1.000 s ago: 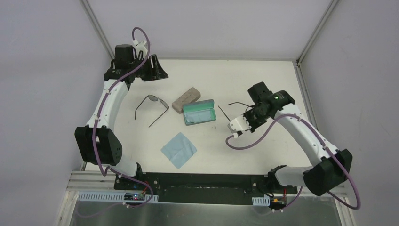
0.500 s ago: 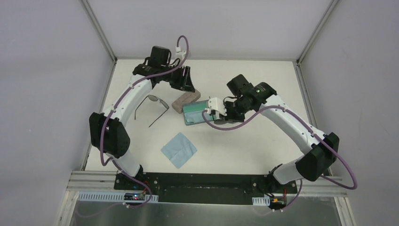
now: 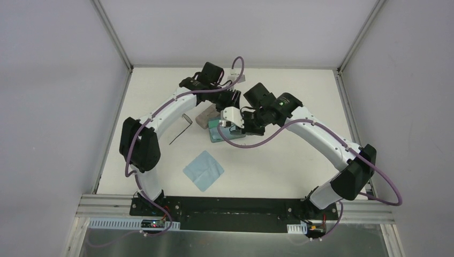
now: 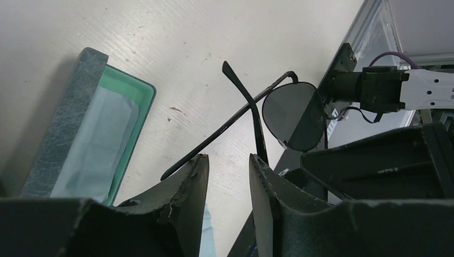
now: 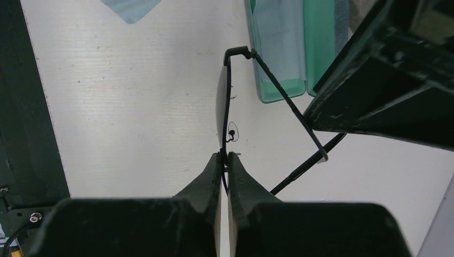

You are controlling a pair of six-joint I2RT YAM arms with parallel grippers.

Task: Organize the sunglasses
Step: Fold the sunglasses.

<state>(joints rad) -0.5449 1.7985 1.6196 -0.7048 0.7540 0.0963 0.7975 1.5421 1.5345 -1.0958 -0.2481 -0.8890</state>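
Right wrist view: the right end effector (image 5: 225, 158) pinches the sunglasses (image 5: 226, 96) by the frame above the counter (image 5: 134, 107), beside the green case (image 5: 321, 53); the left end effector (image 4: 228, 163) stands narrowly parted at their arms.

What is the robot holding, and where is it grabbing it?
The right gripper pinches the sunglasses by the lens rim; the left gripper is open.

Your sunglasses (image 4: 294, 120) show thin black metal wire and smooth dark lenses; the white table (image 4: 214, 32) looks matt and finely ribbed.
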